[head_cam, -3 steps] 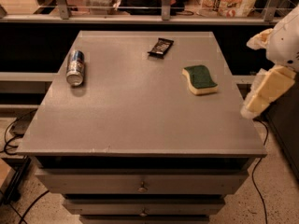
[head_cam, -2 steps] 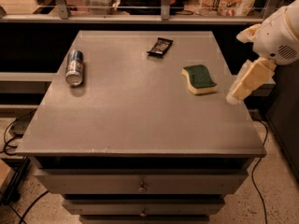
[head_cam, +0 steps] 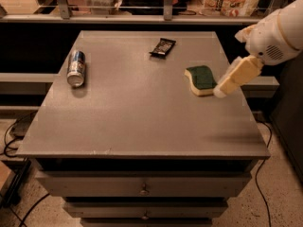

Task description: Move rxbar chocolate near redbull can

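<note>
The rxbar chocolate (head_cam: 163, 47), a small black wrapper bar, lies flat near the far middle of the grey table (head_cam: 142, 112). The redbull can (head_cam: 76, 68), silver and blue, stands upright near the table's left edge, well apart from the bar. My gripper (head_cam: 226, 85) hangs from the white arm at the right, above the table's right side, right beside the sponge and well to the right and nearer than the bar. It holds nothing.
A green-and-yellow sponge (head_cam: 200, 79) lies on the right part of the table, next to my gripper. Drawers (head_cam: 142, 188) sit below the tabletop. A railing and shelves with goods stand behind the table. Cables lie on the floor at left and right.
My arm and gripper have moved left from beyond the table's right edge to over the tabletop beside the sponge. The bar, can and sponge have not moved.
</note>
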### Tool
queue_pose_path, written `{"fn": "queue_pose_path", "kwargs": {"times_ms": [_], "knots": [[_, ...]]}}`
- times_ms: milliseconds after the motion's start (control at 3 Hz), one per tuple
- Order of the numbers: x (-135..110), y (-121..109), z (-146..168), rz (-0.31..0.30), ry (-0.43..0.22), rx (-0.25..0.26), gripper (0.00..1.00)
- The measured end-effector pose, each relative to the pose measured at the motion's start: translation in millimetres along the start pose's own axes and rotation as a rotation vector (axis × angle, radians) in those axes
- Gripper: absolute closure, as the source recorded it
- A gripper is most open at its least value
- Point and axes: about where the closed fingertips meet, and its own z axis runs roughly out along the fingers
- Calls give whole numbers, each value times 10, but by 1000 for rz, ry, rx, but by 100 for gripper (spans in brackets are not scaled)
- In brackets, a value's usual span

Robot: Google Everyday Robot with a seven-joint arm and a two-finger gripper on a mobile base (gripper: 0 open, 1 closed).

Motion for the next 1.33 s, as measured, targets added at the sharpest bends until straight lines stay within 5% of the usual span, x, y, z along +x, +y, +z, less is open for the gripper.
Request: {"fn": "queue_pose_path", "kwargs": {"times_ms": [333,1333], "knots": [[-226,-199,329,22,-87,22,0],[-1003,-946,1386,44,-320,-44,0]]}}
